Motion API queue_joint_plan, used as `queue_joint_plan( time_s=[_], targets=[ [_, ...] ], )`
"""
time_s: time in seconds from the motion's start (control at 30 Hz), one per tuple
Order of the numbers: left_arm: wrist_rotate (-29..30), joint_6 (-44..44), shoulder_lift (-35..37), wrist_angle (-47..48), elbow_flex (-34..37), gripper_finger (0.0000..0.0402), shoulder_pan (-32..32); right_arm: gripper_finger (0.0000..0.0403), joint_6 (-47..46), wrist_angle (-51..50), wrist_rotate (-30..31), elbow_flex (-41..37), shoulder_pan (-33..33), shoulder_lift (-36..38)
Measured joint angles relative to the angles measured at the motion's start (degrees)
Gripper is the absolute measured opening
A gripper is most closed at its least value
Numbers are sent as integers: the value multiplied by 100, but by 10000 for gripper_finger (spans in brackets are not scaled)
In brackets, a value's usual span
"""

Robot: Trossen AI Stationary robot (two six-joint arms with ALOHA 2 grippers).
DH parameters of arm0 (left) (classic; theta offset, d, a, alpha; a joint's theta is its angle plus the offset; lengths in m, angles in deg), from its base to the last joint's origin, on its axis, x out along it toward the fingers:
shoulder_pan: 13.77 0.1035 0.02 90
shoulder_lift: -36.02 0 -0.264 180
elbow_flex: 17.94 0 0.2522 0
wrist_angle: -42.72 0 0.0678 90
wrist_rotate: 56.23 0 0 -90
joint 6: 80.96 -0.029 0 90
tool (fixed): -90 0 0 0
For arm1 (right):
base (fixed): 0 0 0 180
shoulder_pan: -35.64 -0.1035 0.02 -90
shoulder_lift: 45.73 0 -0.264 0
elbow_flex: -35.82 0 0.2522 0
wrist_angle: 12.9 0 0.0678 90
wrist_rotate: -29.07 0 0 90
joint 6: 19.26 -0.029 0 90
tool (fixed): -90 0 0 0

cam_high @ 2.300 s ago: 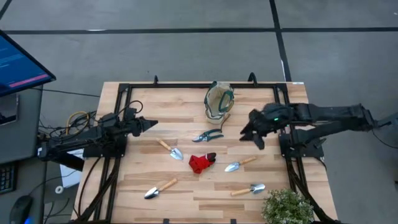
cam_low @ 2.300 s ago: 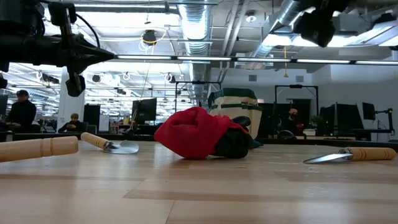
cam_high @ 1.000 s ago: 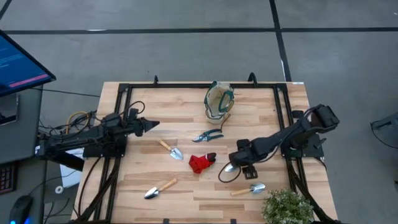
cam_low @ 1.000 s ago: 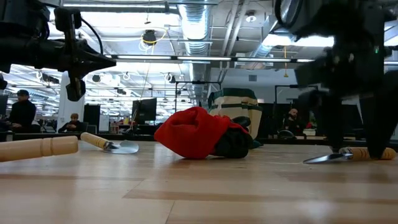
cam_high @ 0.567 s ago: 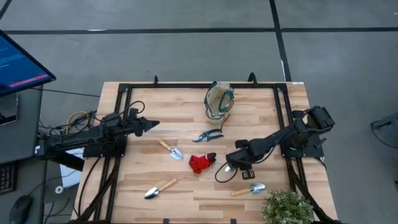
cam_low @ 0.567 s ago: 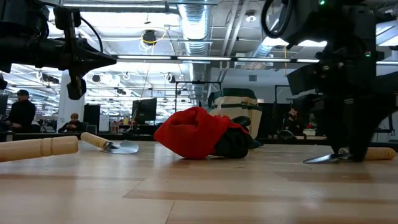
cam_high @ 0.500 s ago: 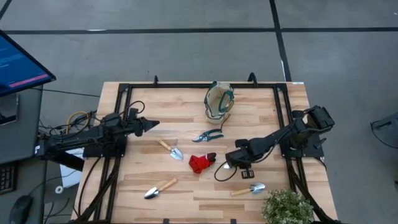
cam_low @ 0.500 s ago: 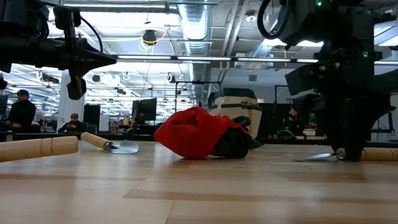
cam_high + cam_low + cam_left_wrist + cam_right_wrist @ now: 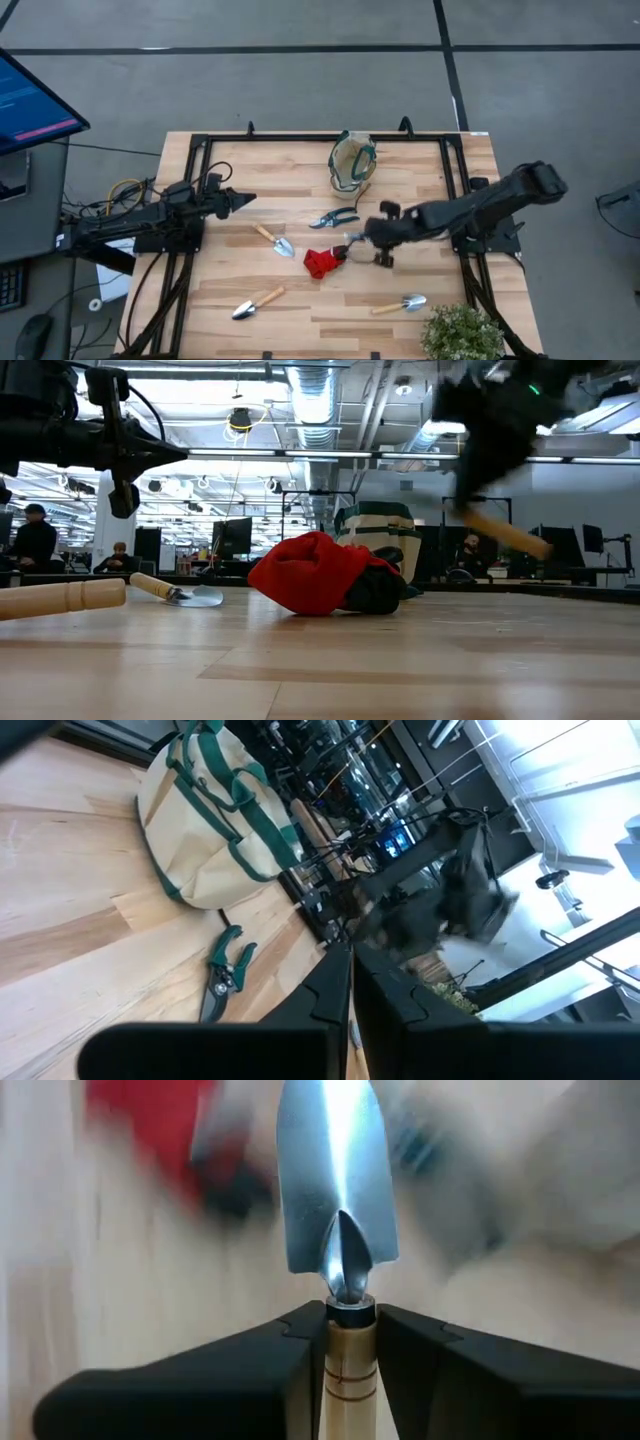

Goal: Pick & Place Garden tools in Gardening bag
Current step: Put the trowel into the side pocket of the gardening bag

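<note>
**A:** What's hard to make out here?

**B:** The right gripper (image 9: 372,238) from overhead: it sits above the middle of the table, just beside the red-and-black glove (image 9: 323,261), and what it carries is lost against the dark arm. In the low view that arm is a smear near the top, with only a tan handle slanting out of it.

**A:** So what settles it?

**B:** The right wrist view. Both fingers (image 9: 270,1360) pinch the wooden handle of a trowel (image 9: 337,1190), its silver blade pointing away from the camera. The ground behind it is all blur.

**A:** And the left gripper (image 9: 240,200)?

**B:** Raised over the table's left side, fingers pressed together to a point. Its wrist view shows what the low view half hides: the gardening bag (image 9: 210,830) standing on the wood, and the teal-handled shears (image 9: 222,970) lying near it.

**A:** The surface?

**B:** A pale wooden table (image 9: 260,180) in a black frame. Three more trowels lie loose: one (image 9: 273,240) left of the glove, one (image 9: 256,302) near the front left, one (image 9: 398,304) near the front right beside the potted plant (image 9: 462,333), which is cut off by the edge.

**A:** And the room?

**B:** Grey floor, a monitor (image 9: 35,95) at the left; the low view looks into an open hall with ducts overhead, where a person (image 9: 33,540) sits far off
</note>
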Motion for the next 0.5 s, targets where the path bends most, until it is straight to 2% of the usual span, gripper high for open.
queue_joint_plan(
  time_s=[0.1, 0.23, 0.37, 0.5],
  targets=[
    [-11, 2, 0, -33, 0, 14, 0, 57, 435, 758, 565, -100, 468, 695],
    [-13, 2, 0, -123, 0, 14, 0, 57, 1237, 2026, 553, -461, 1309, 1561],
    [-13, 2, 0, -279, 0, 14, 0, 57, 1885, 3207, 47, -960, 2392, 2212],
    [-13, 1, 0, -336, 2, 14, 0, 57, 1968, 4219, -1011, -1534, 3574, 2539]
  ],
)
